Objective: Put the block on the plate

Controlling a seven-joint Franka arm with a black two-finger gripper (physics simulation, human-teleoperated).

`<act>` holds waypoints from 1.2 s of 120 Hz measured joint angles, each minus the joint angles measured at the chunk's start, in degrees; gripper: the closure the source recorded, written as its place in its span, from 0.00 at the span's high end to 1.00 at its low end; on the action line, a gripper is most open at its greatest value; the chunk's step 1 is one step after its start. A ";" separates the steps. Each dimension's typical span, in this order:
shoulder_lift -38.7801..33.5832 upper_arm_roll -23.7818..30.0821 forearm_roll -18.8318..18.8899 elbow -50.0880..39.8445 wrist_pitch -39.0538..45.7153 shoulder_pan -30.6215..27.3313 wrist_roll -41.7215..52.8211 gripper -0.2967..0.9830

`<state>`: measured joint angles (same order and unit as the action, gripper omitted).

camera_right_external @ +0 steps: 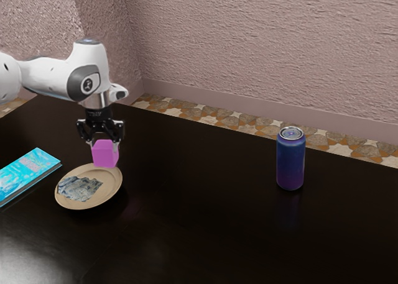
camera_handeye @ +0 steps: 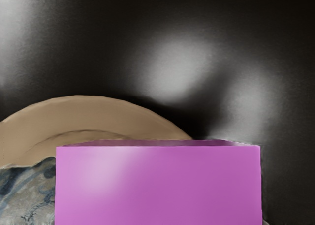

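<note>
So, going by the exterior view, the plate (camera_right_external: pixel 114 186) was on the worktop (camera_right_external: pixel 186 228), with some kind of patch (camera_right_external: pixel 79 188) inside it. The book (camera_right_external: pixel 28 172) lay just beside it, off to the view's left, and the can (camera_right_external: pixel 290 163) stood well apart over on the view's right. The block (camera_right_external: pixel 105 155) was in the hand (camera_right_external: pixel 104 145), at the plate's far edge. Behind the worktop was a strip of floor (camera_right_external: pixel 205 114), then the wall (camera_right_external: pixel 249 41).

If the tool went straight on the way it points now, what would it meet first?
The tool points down, gripping the pink block, so the block's underside would probably meet the plate near its rim first. Depth is unclear; part of it might overhang the table.
</note>
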<state>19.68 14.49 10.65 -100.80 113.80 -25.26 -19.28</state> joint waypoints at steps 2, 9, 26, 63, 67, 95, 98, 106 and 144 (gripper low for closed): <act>-0.08 0.61 0.16 -0.32 -0.01 -0.88 0.05 0.56; -0.48 1.97 0.56 -1.11 -0.05 -3.06 0.24 0.56; -0.88 4.75 1.65 -2.54 -0.13 -7.27 0.64 0.56; -0.92 8.92 2.27 -5.72 -0.17 -13.48 1.15 0.56; -0.92 9.08 2.30 -6.19 -0.02 -13.96 1.19 0.56; -0.92 9.95 3.21 -8.89 3.45 -15.84 1.76 0.56; -0.92 10.20 3.23 -9.12 3.74 -16.19 1.82 0.56; -0.92 10.55 3.26 -9.34 4.42 -16.61 1.97 0.56; -1.04 11.48 3.19 -9.36 5.74 -17.52 3.18 0.71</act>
<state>18.64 25.97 13.84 -110.16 119.54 -42.78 -16.10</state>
